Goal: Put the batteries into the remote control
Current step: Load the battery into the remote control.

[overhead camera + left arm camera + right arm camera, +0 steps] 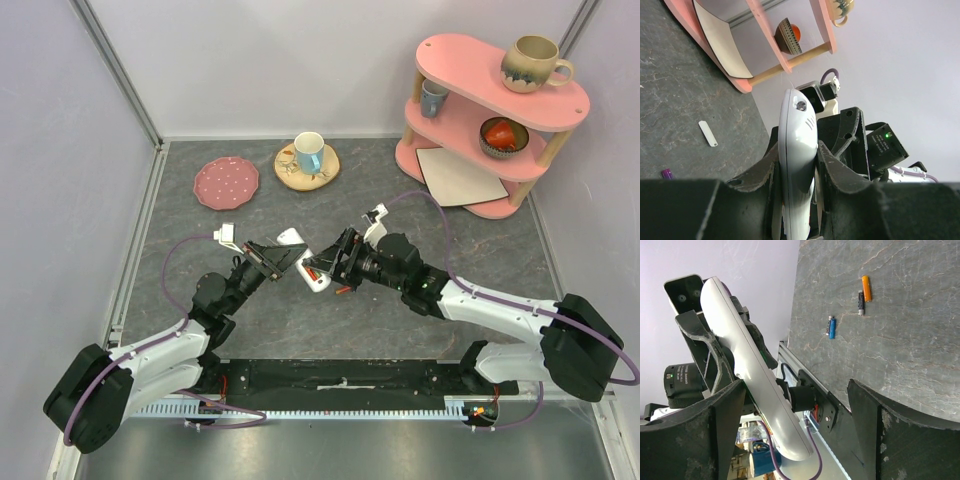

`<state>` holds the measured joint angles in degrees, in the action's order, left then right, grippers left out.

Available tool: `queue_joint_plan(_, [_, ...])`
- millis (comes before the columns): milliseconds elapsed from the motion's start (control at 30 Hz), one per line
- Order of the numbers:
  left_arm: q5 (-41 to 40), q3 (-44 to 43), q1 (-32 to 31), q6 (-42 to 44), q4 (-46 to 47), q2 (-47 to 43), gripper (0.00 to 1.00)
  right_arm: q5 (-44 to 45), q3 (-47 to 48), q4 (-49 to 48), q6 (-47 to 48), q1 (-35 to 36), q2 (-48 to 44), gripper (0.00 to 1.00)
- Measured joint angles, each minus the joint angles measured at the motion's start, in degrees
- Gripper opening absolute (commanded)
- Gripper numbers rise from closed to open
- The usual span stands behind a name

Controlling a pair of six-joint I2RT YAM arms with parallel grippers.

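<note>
My left gripper point(283, 257) point(796, 152) is shut on the white remote control point(303, 258) and holds it above the table. In the left wrist view the remote point(798, 125) stands edge-on between the jaws. My right gripper point(335, 264) point(800, 435) is open, its jaws spread wide round the free end of the remote point(751, 371), which lies close to one finger point(722, 425). Orange point(866, 288), black point(860, 302) and blue point(831, 326) batteries lie on the grey table. A purple battery point(667, 173) lies near a small white cover strip point(707, 133). A small red thing point(344, 290) shows under the right gripper.
A pink three-tier shelf point(470, 120) stands at the back right with a mug point(533, 63), a cup point(433, 97) and a bowl point(502, 135). A pink plate point(226, 183) and a cup on a coaster point(308, 155) sit at the back. Walls enclose the table.
</note>
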<state>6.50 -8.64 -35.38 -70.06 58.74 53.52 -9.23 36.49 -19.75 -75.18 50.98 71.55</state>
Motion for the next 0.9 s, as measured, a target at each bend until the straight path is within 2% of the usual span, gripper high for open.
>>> queue_joint_plan(233, [-0.07, 0.00, 0.04, -0.04, -0.07, 0.07, 0.02, 0.04, 3.89, 6.43, 5.01, 0.02, -0.04, 0.92])
queue_joint_plan(600, [0.15, 0.00, 0.04, -0.33, 0.17, 2.25, 0.02, -0.31, 14.19, 20.55, 19.26, 0.02, -0.04, 0.95])
queue_joint_plan(900, [2.16, -0.02, 0.52, -1.86, 0.17, 3.30, 0.02, -2.75, 16.11, 25.03, 29.07, -0.07, -2.10, 0.89])
